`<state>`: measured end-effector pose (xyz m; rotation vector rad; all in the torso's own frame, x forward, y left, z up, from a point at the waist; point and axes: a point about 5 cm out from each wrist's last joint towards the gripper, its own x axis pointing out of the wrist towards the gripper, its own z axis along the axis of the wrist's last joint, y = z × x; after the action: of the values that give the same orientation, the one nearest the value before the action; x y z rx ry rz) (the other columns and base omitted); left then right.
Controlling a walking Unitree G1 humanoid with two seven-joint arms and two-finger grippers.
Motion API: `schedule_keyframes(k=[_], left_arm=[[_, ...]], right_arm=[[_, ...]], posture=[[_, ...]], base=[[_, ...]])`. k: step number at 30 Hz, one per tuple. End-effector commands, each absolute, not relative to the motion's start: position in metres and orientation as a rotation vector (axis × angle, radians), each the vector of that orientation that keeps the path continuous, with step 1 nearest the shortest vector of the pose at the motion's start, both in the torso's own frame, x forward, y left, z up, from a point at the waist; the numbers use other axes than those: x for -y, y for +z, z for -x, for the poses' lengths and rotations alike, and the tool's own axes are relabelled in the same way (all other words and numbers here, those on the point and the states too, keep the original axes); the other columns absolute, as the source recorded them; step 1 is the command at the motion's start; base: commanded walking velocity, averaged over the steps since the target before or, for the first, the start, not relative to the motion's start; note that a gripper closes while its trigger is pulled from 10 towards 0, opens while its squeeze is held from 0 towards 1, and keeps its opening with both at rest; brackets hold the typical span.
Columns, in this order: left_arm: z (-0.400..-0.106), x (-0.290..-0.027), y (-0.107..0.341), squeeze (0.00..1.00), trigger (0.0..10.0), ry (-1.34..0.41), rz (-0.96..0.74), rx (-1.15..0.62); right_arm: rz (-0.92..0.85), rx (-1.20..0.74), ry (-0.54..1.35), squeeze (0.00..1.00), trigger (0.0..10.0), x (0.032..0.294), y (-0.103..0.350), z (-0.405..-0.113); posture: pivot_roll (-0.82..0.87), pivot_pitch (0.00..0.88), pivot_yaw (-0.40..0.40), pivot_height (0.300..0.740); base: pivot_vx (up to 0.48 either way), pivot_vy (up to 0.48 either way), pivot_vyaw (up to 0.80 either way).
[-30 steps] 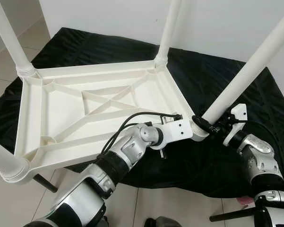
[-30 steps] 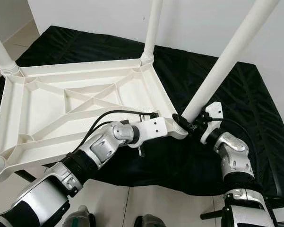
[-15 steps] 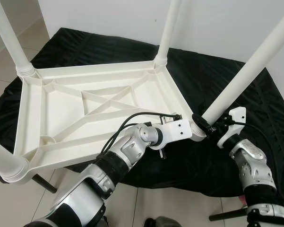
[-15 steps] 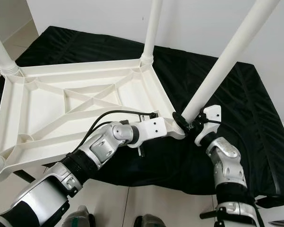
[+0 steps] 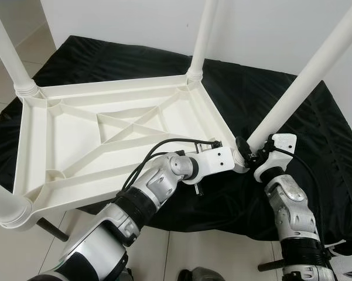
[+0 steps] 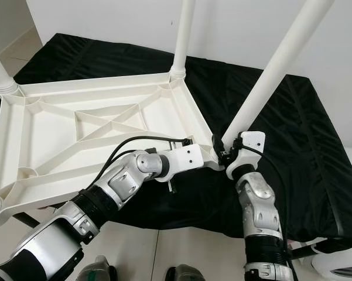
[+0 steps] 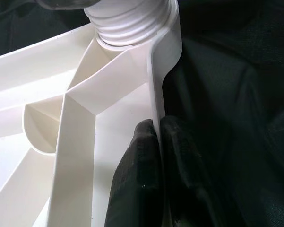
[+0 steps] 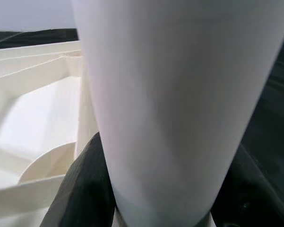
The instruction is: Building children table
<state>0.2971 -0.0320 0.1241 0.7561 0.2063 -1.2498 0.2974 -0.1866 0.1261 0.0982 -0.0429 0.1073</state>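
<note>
Tabletop [image 5: 76, 134] lies upside down across the frame's middle on the black cloth [image 5: 316, 140]. Right gripper [image 6: 225, 153] clasps the leg [image 6: 263, 82] at lower right; left gripper [image 7: 156, 156] pinches the rim. Uneven twisting could cross-thread that leg or tip everything.

A plain white wall [image 5: 135, 23] stood behind. A crumpled black cloth [image 5: 316, 146] covered the surface, and pale floor tiles [image 5: 222, 257] lay below.

Upturned tabletop [image 5: 105, 126] on cloth [image 5: 281, 99], four legs up, wall [image 5: 263, 29] behind
</note>
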Motion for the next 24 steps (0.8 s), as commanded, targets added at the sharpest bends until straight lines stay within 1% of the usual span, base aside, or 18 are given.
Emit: schedule_keyframes(k=[1, 2, 3, 5, 7, 8, 9, 12, 22, 23, 24], left_arm=[[-0.279, 0.042, 0.103, 0.00, 10.0, -1.359, -0.784, -0.293], [-0.279, 0.042, 0.103, 0.00, 10.0, -1.359, -0.784, -0.293], [-0.278, 0.042, 0.103, 0.00, 10.0, -1.359, -0.784, -0.293], [-0.278, 0.042, 0.103, 0.00, 10.0, -1.359, -0.784, -0.293], [-0.278, 0.043, 0.103, 0.00, 10.0, -1.360, -0.782, -0.293], [-0.278, 0.043, 0.103, 0.00, 10.0, -1.360, -0.782, -0.293], [-0.278, 0.043, 0.103, 0.00, 10.0, -1.361, -0.781, -0.292], [-0.277, 0.044, 0.103, 0.00, 10.0, -1.362, -0.779, -0.292], [-0.279, 0.044, 0.105, 0.00, 10.0, -1.357, -0.776, -0.291], [-0.279, 0.044, 0.105, 0.00, 10.0, -1.357, -0.775, -0.291], [-0.279, 0.044, 0.105, 0.00, 10.0, -1.357, -0.775, -0.291]], right_arm=[[-0.160, 0.117, 0.102, 0.00, 10.0, 0.163, 0.146, -0.303], [-0.160, 0.117, 0.102, 0.00, 10.0, 0.163, 0.146, -0.303], [-0.166, 0.109, 0.050, 0.00, 10.0, 0.160, 0.145, -0.304], [-0.166, 0.109, 0.050, 0.00, 10.0, 0.160, 0.145, -0.304], [-0.198, 0.105, -0.069, 0.00, 10.0, 0.153, 0.144, -0.304], [-0.198, 0.105, -0.069, 0.00, 10.0, 0.153, 0.144, -0.304], [-0.204, 0.104, -0.113, 0.00, 10.0, 0.150, 0.144, -0.304], [-0.192, 0.105, -0.146, 0.00, 10.0, 0.146, 0.146, -0.303], [-0.184, 0.091, -0.182, 0.00, 10.0, 0.149, 0.148, -0.300], [-0.186, 0.094, -0.178, 0.34, 10.0, 0.148, 0.149, -0.300], [-0.188, 0.097, -0.174, 0.34, 10.0, 0.148, 0.149, -0.300]], posture=[[-0.02, 0.016, -0.075, 0.740], [-0.02, 0.016, -0.075, 0.740], [-0.02, 0.016, -0.075, 0.740], [-0.02, 0.016, -0.075, 0.740], [-0.01, 0.020, -0.077, 0.740], [-0.01, 0.020, -0.077, 0.740], [-0.01, 0.022, -0.078, 0.740], [-0.01, 0.025, -0.078, 0.740], [-0.02, 0.037, -0.073, 0.740], [-0.02, 0.038, -0.073, 0.740], [-0.02, 0.038, -0.073, 0.740]], base=[[0.000, 0.000, 0.00], [0.000, 0.000, 0.00], [0.000, 0.000, 0.00], [0.000, 0.000, 0.00], [0.000, 0.000, 0.00], [0.000, 0.000, 0.00], [0.000, 0.000, 0.00], [0.000, 0.000, 0.00], [0.000, 0.000, 0.00], [0.000, 0.000, 0.00], [0.000, 0.000, 0.00]])
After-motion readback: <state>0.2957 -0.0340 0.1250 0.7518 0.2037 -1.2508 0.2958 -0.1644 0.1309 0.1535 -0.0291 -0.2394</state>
